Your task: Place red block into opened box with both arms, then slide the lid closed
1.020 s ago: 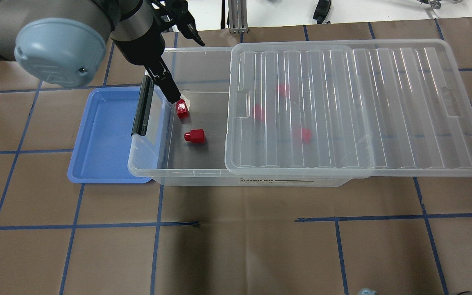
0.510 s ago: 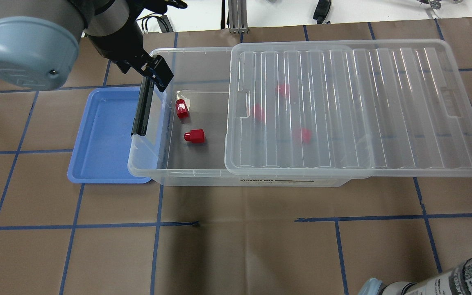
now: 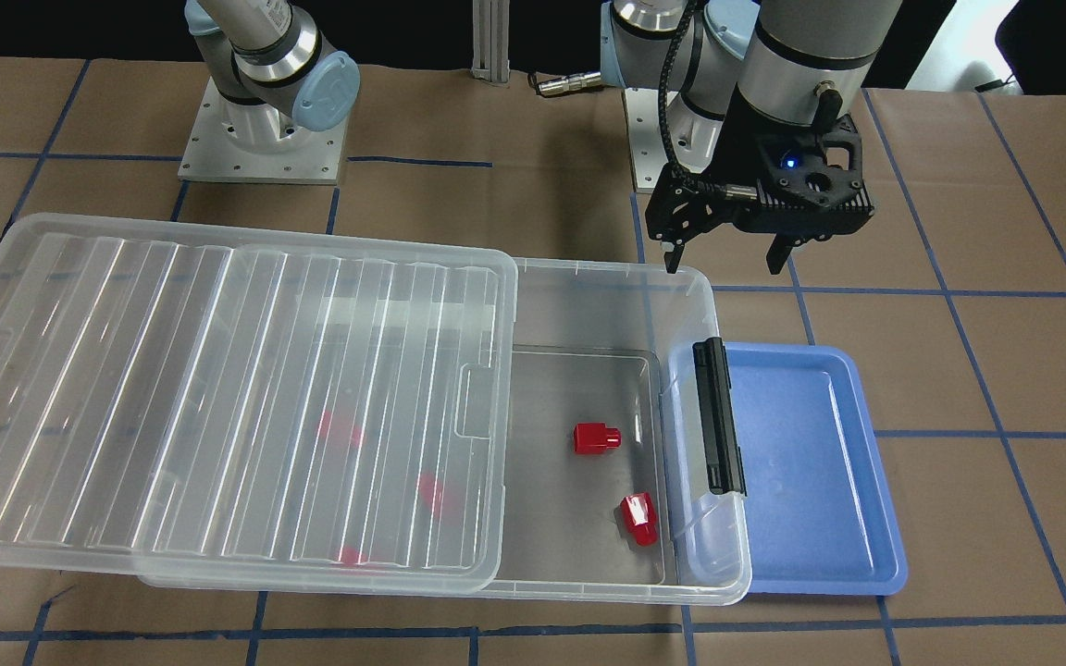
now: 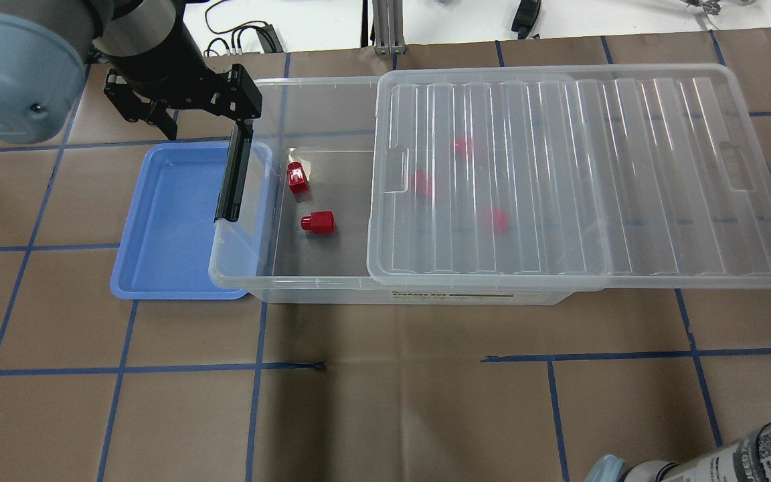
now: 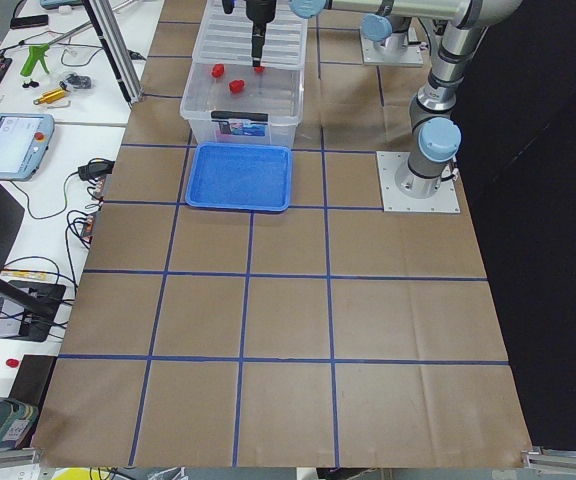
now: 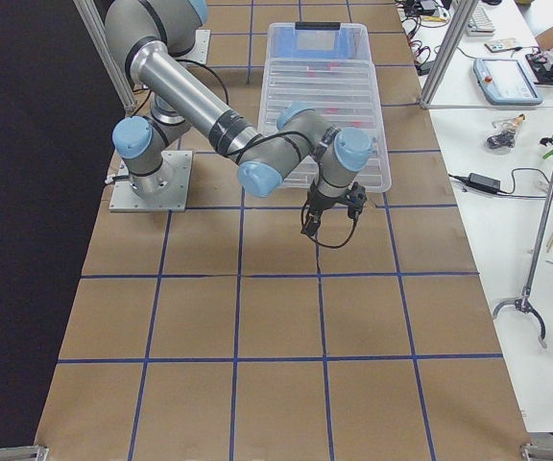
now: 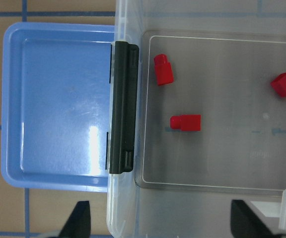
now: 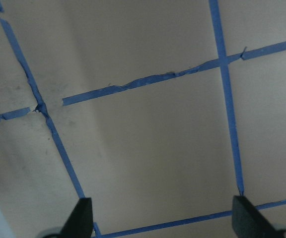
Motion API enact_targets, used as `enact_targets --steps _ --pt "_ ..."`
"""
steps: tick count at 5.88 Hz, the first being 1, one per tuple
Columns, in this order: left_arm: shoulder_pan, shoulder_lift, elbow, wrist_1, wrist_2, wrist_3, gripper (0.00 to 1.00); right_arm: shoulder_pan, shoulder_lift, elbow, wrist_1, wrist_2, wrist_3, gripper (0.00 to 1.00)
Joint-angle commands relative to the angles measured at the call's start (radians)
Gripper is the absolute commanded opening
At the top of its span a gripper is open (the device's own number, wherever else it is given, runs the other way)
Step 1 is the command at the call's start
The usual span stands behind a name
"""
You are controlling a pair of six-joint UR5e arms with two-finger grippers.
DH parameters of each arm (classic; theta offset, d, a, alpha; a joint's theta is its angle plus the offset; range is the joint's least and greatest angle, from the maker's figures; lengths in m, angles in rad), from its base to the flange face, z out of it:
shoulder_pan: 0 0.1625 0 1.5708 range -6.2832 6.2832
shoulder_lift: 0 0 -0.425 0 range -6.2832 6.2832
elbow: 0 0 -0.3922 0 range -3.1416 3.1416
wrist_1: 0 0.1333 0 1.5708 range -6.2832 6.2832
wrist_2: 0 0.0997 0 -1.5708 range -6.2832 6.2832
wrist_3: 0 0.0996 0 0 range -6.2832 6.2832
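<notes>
The red block (image 4: 298, 178) lies free on the floor of the clear box (image 4: 318, 82), close to the black latch (image 4: 233, 177); it also shows in the front view (image 3: 639, 518) and the left wrist view (image 7: 163, 69). A second red block (image 4: 318, 222) lies beside it, and three more show blurred under the lid (image 4: 559, 174). The lid covers the box's right part and overhangs its right end. My left gripper (image 3: 725, 264) hangs open and empty above the box's far-left corner. My right gripper (image 8: 163, 220) is open over bare paper, beyond the lid's right end (image 6: 326, 229).
An empty blue tray (image 4: 171, 221) lies partly tucked under the box's latch end. My right arm's forearm (image 4: 713, 455) crosses the near right corner of the overhead view. Brown paper with blue tape lines covers the table.
My left gripper has risen out of the box and drawn back to its far-left corner, leaving the red block on the box floor. My right arm has come into view at lower right.
</notes>
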Motion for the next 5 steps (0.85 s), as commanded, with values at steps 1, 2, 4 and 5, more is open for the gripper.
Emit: enact_targets --steps 1,2,4,5 --pt "0.004 0.002 0.005 -0.028 -0.003 -0.068 0.98 0.034 -0.035 0.065 0.005 0.051 0.01 1.0" --pt "0.004 0.002 0.008 -0.03 -0.003 -0.068 0.98 0.056 -0.064 0.093 0.0 0.053 0.013 1.0" --pt "0.007 -0.003 0.02 -0.03 -0.044 -0.062 0.98 0.076 -0.078 0.114 -0.002 0.054 0.055 1.0" --pt "0.01 -0.002 0.021 -0.03 -0.043 -0.047 0.99 0.106 -0.078 0.114 -0.002 0.078 0.067 1.0"
